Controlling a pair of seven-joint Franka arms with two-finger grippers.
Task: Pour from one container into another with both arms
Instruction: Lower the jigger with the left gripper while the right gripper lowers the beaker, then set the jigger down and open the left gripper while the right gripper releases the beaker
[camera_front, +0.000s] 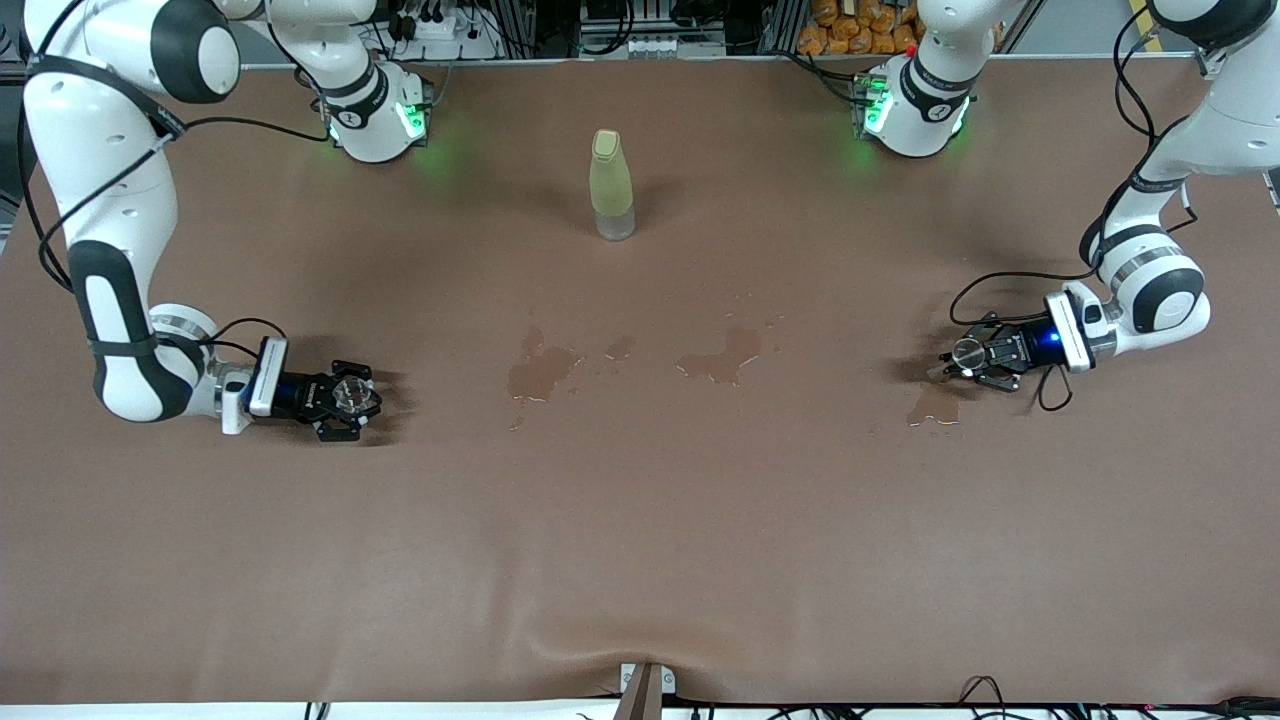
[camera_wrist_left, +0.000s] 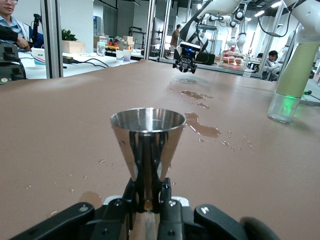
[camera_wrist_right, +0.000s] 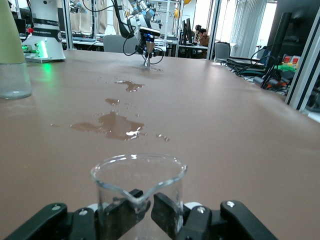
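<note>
My right gripper (camera_front: 350, 400) is low over the right arm's end of the table, shut on the tiny clear glass cup (camera_front: 353, 390). In the right wrist view the cup (camera_wrist_right: 137, 175) stands upright between the black fingers (camera_wrist_right: 172, 215), spout toward the camera. My left gripper (camera_front: 962, 361) is low over the left arm's end, shut on the shiny metal jigger (camera_front: 967, 351). The left wrist view shows the jigger (camera_wrist_left: 147, 137) upright, gripped at its narrow waist by my left gripper (camera_wrist_left: 149, 194). The two grippers are about half the table's width apart.
A tall yellow-green bottle (camera_front: 612, 185) stands at mid-table, toward the robots' bases. Wet spills darken the brown cloth: one patch (camera_front: 540, 370), another (camera_front: 722, 358), and a third (camera_front: 932, 405) just under the left gripper. The arm bases (camera_front: 375, 110) glow green.
</note>
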